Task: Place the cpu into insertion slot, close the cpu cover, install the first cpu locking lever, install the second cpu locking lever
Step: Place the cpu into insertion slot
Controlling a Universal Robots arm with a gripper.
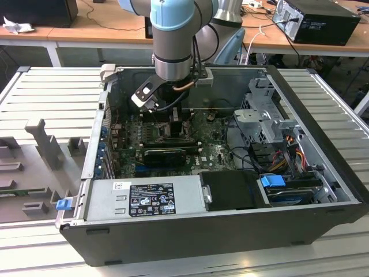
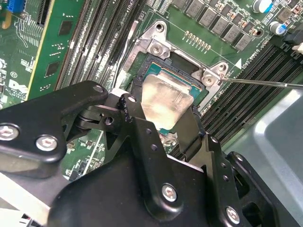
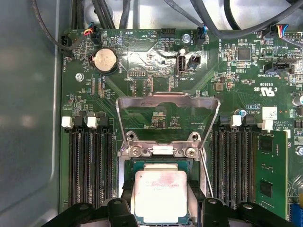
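Observation:
In both wrist views my gripper (image 3: pixel 161 204) (image 2: pixel 163 111) is shut on the cpu (image 3: pixel 160 194) (image 2: pixel 165 97), a pale silver square held by its two opposite edges between black fingers (image 3: pixel 120 208). The cpu sits low in the insertion slot (image 3: pixel 161 151) (image 2: pixel 158 47), within its grey metal surround. The cpu cover (image 3: pixel 168 98) stands raised on its hinge beyond the slot, with green board showing through its opening. A thin metal locking lever (image 2: pixel 265 83) (image 3: pixel 204 170) runs beside the slot. In the exterior view the gripper (image 1: pixel 173 118) reaches down into the computer case.
Long black memory slots (image 3: pixel 87 165) (image 3: pixel 232 165) flank the socket on both sides. A black expansion card (image 1: pixel 164 154), the power supply (image 1: pixel 144 199) and a drive cage (image 1: pixel 265 115) with cables crowd the case. A coin battery (image 3: pixel 104 60) sits past the cover.

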